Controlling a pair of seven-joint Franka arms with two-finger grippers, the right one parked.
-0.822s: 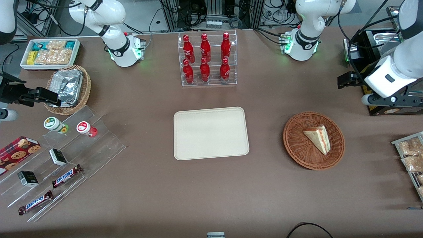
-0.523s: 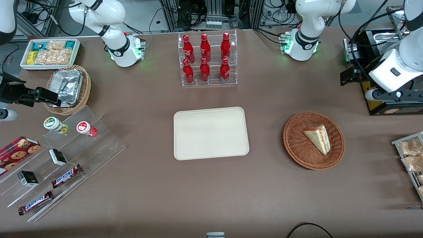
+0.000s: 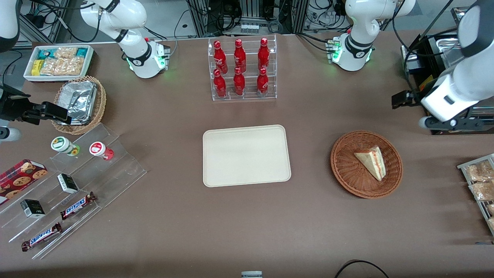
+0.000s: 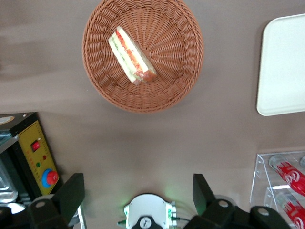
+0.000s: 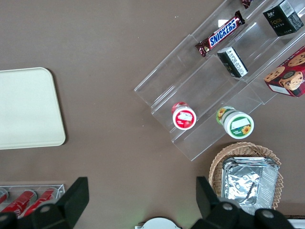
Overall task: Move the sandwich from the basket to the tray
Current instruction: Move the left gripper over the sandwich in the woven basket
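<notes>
My gripper (image 4: pixel 133 198), fingers spread and empty, hangs high near the front view's right edge; the sandwich (image 3: pixel 371 161) lies below-left in the basket (image 3: pixel 349 170), slanting down-right.

The basket (image 3: pixel 366 164) is being shown as reddish-brown woven wicker, rough and ribbed. The sandwich (image 3: pixel 371 162) in it is being seen as soft, matt pale bread. The tray (image 3: pixel 246 155) is being presented as smooth, matt cream plastic. The table (image 3: pixel 247 224) is being covered by a dull brown, cloth-like surface. The gripper (image 4: pixel 136 193), held high above the table near the basket, is being shown with 2 matt black, widely parted fingers (image 4: pixel 70 195). The 6 red bottles (image 3: pixel 239 65) are being displayed glossy in a clear acrylic rack (image 3: pixel 244 95).
</notes>
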